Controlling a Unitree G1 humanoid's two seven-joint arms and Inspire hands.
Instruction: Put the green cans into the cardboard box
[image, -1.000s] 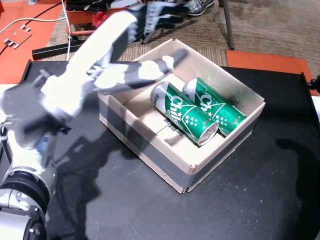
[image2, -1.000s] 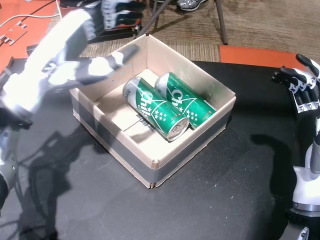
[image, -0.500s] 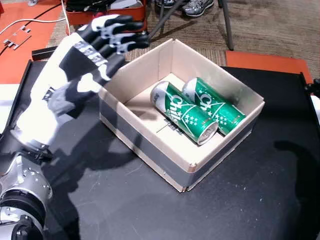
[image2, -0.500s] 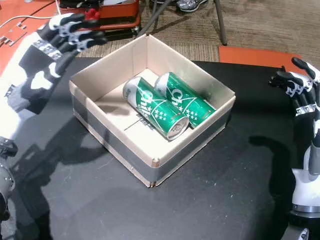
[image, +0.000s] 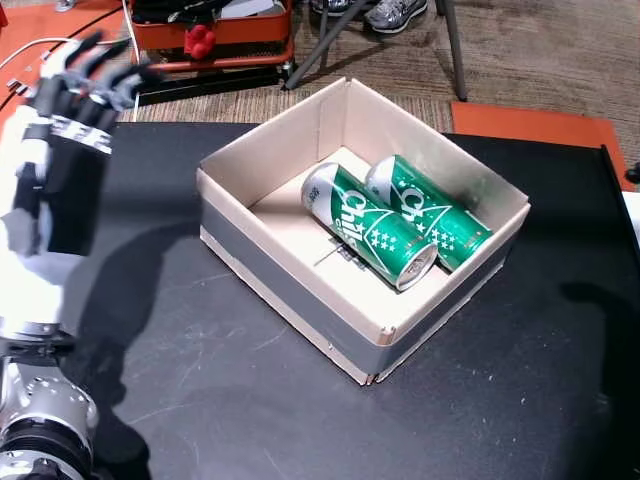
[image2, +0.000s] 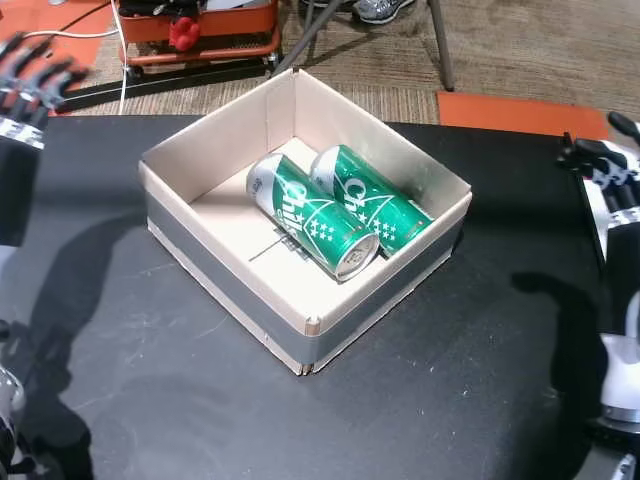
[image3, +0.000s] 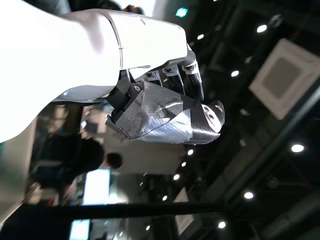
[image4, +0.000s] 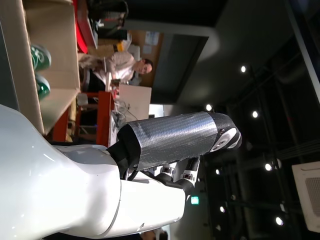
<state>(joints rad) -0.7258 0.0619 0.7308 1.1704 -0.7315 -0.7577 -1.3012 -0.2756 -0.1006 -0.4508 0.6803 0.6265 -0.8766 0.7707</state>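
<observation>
On the black table (image: 230, 380) the cardboard box (image: 285, 290) sits turned at an angle, bare tabletop on all four sides of it and its walls free of either arm. Two green cans (image: 375, 228) lie inside — side by side, touching, on their sides, toward the box's far-right wall. The left hand (image: 70, 110) hovers at the table's left edge, well apart from the box, fingers spread and holding nothing. The right hand (image2: 610, 175) shows at the right edge in a head view — also well clear of the cans, fingers loose and empty.
</observation>
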